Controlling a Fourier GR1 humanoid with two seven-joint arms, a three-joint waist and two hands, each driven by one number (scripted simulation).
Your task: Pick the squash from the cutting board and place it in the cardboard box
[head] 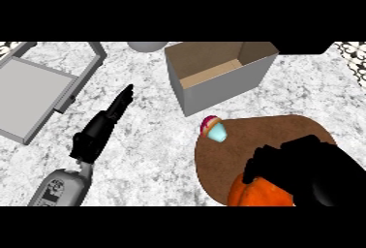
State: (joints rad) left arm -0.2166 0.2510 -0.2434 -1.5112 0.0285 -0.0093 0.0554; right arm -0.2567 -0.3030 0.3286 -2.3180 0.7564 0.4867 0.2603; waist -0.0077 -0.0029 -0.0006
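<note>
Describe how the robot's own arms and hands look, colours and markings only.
The left forearm is light grey with a rounded casing, dark printed markings on its side and a narrow metallic wrist link. The left hand is matte black, long and slim, built of blocky segments. The right hand is the same matte black but shows as a bulky dark mass; its forearm is not visible.

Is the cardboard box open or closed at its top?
Open. The cardboard box shows its brown inner walls and floor from above, with nothing visible inside. The squash is on the cutting board.
</note>
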